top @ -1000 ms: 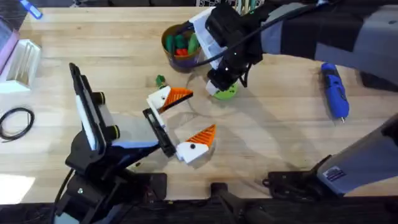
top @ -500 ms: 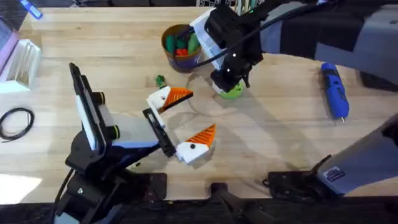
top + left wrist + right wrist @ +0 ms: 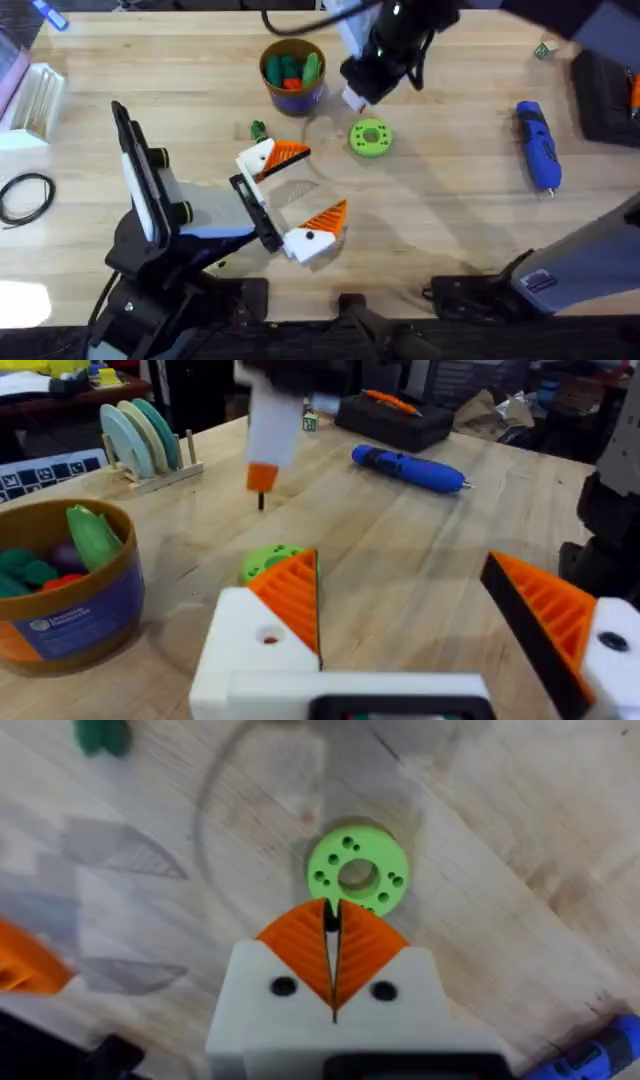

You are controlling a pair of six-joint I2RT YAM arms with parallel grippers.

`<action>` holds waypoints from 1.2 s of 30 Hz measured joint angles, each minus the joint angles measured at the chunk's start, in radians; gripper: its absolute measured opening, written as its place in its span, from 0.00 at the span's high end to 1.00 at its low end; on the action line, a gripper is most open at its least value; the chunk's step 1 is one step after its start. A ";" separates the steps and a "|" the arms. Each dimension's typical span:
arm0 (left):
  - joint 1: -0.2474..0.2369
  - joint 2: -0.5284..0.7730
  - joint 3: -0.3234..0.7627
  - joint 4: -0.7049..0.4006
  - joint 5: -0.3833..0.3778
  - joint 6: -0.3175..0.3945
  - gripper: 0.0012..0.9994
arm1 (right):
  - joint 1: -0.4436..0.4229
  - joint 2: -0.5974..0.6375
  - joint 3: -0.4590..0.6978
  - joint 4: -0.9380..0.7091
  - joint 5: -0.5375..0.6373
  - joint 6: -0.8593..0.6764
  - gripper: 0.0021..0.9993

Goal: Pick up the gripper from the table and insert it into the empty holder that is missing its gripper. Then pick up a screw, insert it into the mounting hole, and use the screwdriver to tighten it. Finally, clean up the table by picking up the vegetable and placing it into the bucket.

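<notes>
The right claw hangs above the desk with its two orange pads pressed together, a small dark thing pinched at their tips that is too small to name; in the overhead view this claw sits at about 12 o'clock, just beside the bucket and raised over the lime-green disc. Seen from the right wrist, the disc lies flat on the wood directly beyond the closed tips. The left claw rests near the centre of the desk with its fingers spread well apart, nothing between them; both white blocks carry an orange wedge. The bucket holds red and green toy vegetables. The small dark green vegetable lies on the wood at about 11 o'clock from the left claw, between it and the bucket. The blue screwdriver lies alone at 3 o'clock, well apart from both claws, its metal tip pointing toward the near edge.
</notes>
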 joint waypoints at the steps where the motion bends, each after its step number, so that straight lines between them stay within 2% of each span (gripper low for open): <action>1: 0.000 0.000 0.000 0.000 0.000 0.000 0.01 | 0.000 0.000 0.040 -0.023 -0.012 -0.001 1.00; 6: 0.000 0.000 0.000 0.000 0.002 0.000 0.01 | 0.013 -0.001 0.208 -0.111 -0.132 -0.008 1.00; 10: 0.000 0.000 0.000 0.000 0.003 0.000 0.01 | 0.060 -0.003 0.274 -0.144 -0.211 -0.011 1.00; 22: 0.000 0.000 0.000 0.000 0.003 0.000 0.01 | 0.277 -0.003 0.282 -0.075 -0.294 -0.011 1.00; 28: 0.000 0.000 0.000 0.000 0.003 0.000 0.01 | 0.321 -0.003 0.282 -0.070 -0.295 -0.011 1.00; 36: 0.000 0.000 0.000 0.000 0.003 0.000 0.01 | 0.327 0.001 0.282 -0.082 -0.295 -0.011 1.00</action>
